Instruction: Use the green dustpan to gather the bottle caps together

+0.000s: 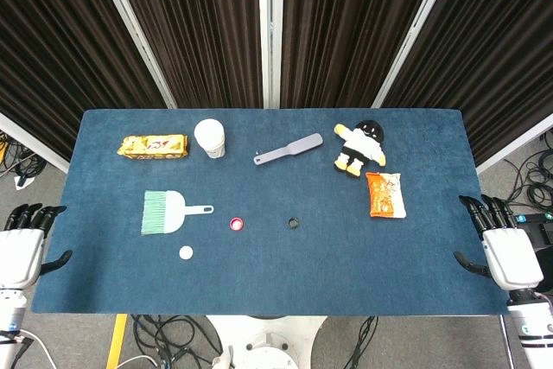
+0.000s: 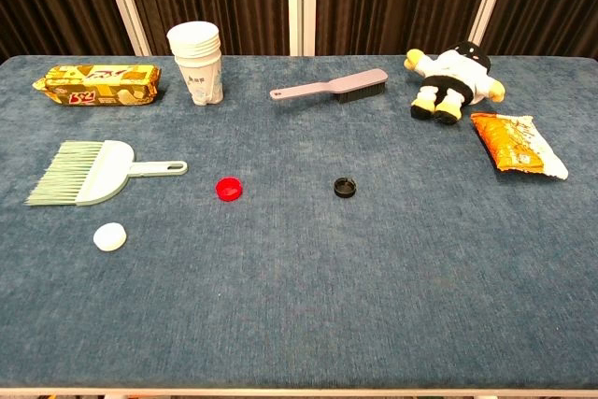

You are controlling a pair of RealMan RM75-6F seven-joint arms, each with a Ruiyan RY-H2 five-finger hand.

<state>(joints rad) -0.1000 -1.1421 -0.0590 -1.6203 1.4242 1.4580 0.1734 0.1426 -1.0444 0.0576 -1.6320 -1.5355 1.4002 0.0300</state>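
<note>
The green dustpan [image 2: 93, 173] is seen lying flat on the blue table [image 2: 374, 306], left of centre, its handle pointed toward the red bottle cap [image 2: 229, 189]. The white cap [image 2: 109, 236] lies just in front of the dustpan, and the black cap [image 2: 346, 187] sits well apart to the right. The left hand [image 1: 22, 248] and right hand [image 1: 505, 252] are held off the table's side edges, fingers spread, nothing grasped.
</note>
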